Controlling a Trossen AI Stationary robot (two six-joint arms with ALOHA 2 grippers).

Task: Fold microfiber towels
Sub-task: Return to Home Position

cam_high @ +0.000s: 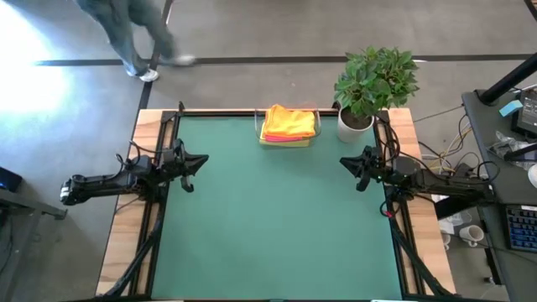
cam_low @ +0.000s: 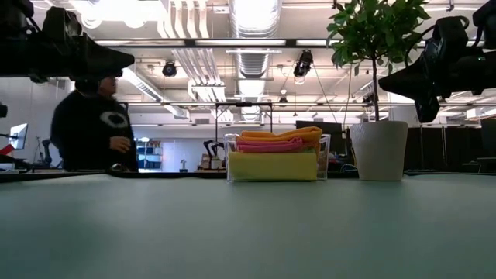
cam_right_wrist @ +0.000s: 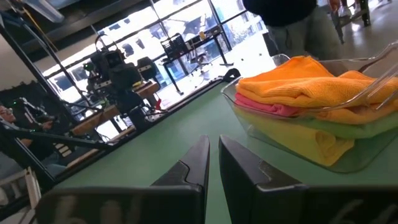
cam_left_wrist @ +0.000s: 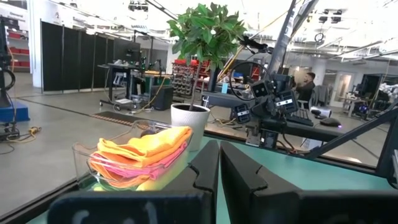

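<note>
Towels (cam_high: 289, 123) stacked in bin (cam_low: 325, 155) at tabletop's far edge. Left gripper (cam_high: 191, 172), right gripper (cam_high: 362, 172): jaws closed, empty. Seemingly homing; nothing left to fold.

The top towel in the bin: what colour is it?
Orange. The top towel shows best in the right wrist view, above a pink one.

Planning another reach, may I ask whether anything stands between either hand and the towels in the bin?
Nothing visible does. Only bare mat lies between the left hand, the right hand and the towels in the bin. The plant stands beside the bin, clear of the right hand's path.
</note>
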